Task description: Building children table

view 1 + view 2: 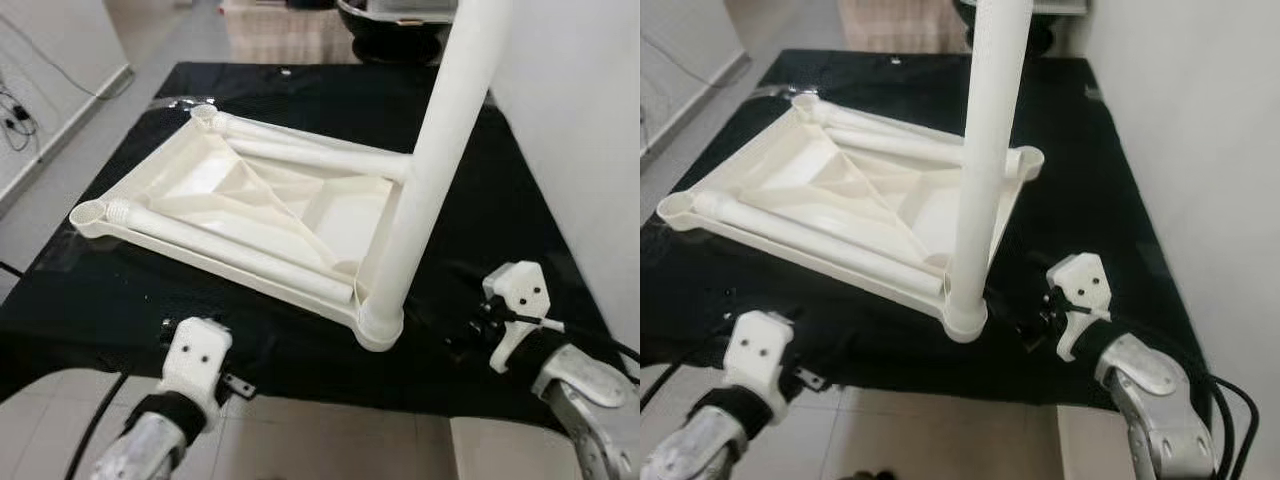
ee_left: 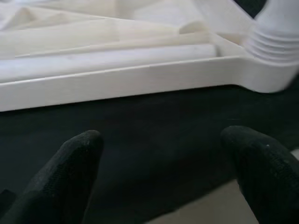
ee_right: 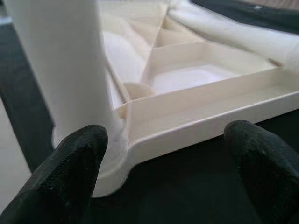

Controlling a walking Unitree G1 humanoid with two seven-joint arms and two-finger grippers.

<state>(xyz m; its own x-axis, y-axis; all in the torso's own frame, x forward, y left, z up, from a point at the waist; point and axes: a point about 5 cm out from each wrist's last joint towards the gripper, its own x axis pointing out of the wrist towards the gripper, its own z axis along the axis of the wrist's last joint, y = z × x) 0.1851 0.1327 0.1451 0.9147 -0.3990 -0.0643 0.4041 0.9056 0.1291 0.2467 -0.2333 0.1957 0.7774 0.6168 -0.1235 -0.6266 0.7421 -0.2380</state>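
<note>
Count of children's table parts on the black-covered bench [image 1: 120, 310]

One upturned white tabletop [image 1: 235, 190]; one leg standing screwed into a corner socket [image 1: 430, 170]; three loose legs lying inside the tabletop [image 1: 240, 255]; three empty corner sockets visible [image 1: 90, 213].

we hold our left gripper [image 2: 159, 172] low at the near edge of the upturned white tabletop [image 1: 250, 200], its two black fingers [image 2: 65, 172] spread apart and closed on nothing. our right gripper [image 3: 163, 168] sits near the same tabletop's near corner, its fingers [image 3: 70, 172] parted wide and gripping nothing.
</note>
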